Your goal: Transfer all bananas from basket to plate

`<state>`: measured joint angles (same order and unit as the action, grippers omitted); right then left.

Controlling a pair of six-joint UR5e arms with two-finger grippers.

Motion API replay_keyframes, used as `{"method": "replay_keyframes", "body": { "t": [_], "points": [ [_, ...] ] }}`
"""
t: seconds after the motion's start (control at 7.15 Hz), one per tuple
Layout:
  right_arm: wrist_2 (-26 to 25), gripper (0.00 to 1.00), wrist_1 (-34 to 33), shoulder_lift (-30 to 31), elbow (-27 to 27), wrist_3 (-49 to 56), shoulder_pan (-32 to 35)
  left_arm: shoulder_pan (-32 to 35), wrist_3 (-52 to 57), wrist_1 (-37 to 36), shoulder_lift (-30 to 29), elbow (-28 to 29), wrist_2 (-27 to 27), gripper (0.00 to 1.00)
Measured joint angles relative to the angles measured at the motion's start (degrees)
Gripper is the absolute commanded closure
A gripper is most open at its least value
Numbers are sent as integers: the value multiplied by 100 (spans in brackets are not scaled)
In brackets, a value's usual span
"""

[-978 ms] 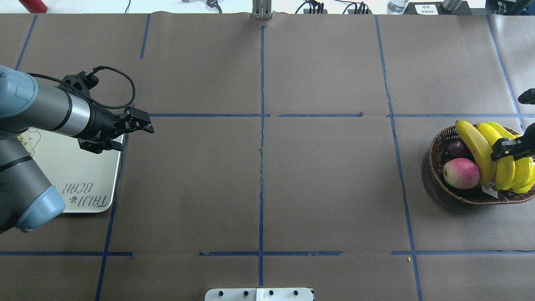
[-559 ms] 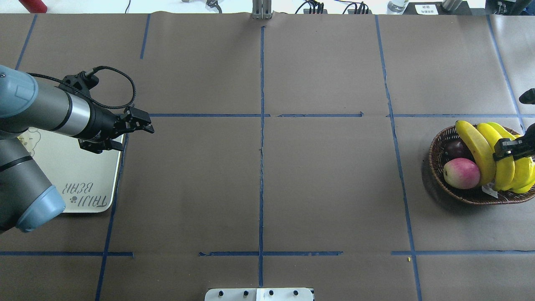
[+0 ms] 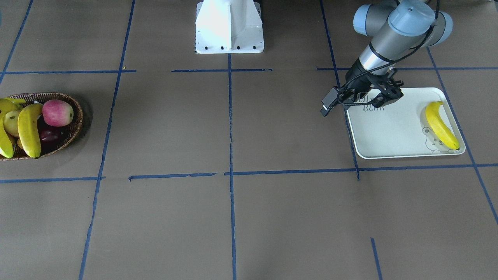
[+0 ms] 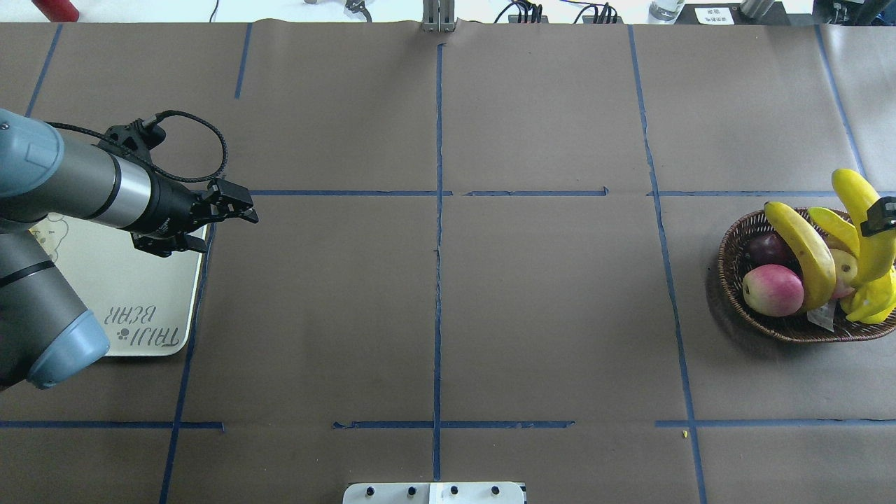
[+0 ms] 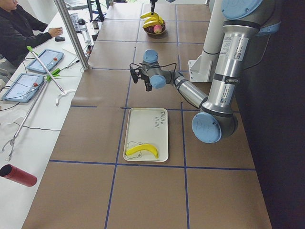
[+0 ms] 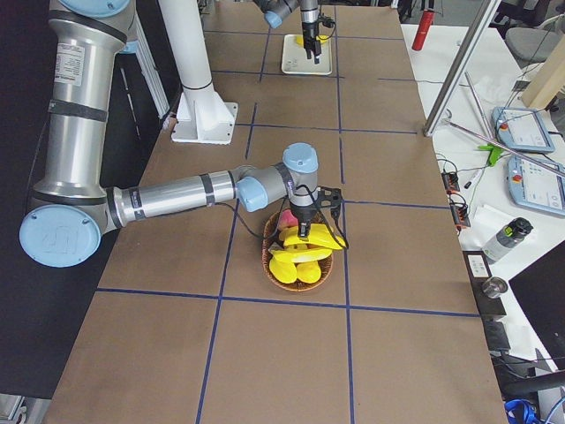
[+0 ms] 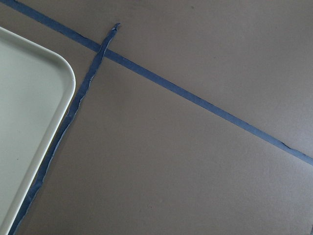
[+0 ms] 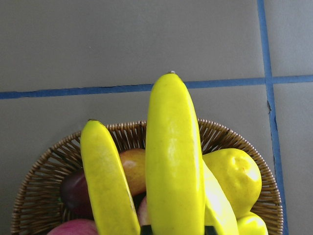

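- The right gripper (image 4: 880, 215) is clamped on the raised banana (image 4: 855, 192). A moment ago that banana lay flat in the pile. Now it is held roughly level, its far tip above the rim of the basket (image 4: 738, 227) at the table's right end.
- Lifting it has uncovered a yellow-green fruit (image 8: 232, 174). The other bananas (image 4: 805, 252) and the apple (image 4: 772, 290) stay in the basket.
- The left gripper (image 4: 238, 206) has not moved and hovers just right of the plate (image 3: 389, 128) at the left end. Its fingers are apart.
- A plated banana (image 3: 439, 124) already lies along the plate's left edge, so this is probably the second transfer, with the carry across the table still ahead.
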<state>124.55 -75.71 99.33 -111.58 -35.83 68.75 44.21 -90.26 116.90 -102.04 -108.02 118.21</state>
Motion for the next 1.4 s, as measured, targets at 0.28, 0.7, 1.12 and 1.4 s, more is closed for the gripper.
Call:
{"method": "replay_keyframes", "body": {
  "t": [0.28, 0.7, 1.12, 1.4],
  "points": [
    [540, 100, -42, -132, -307, 60, 287, 0, 0, 0, -9, 2, 0, 1],
    [2196, 99, -21, -622, -351, -20, 620, -6, -6, 28, -142, 25, 10, 1],
    [2709, 98, 0, -1567, -555, -872, 444, -195, -845, 161, -925, 35, 22, 1],
    [2307, 98, 16, -2343, -852, -2271, -167, -286, -1438, 326, -1283, 15, 18, 1]
  ]
}}
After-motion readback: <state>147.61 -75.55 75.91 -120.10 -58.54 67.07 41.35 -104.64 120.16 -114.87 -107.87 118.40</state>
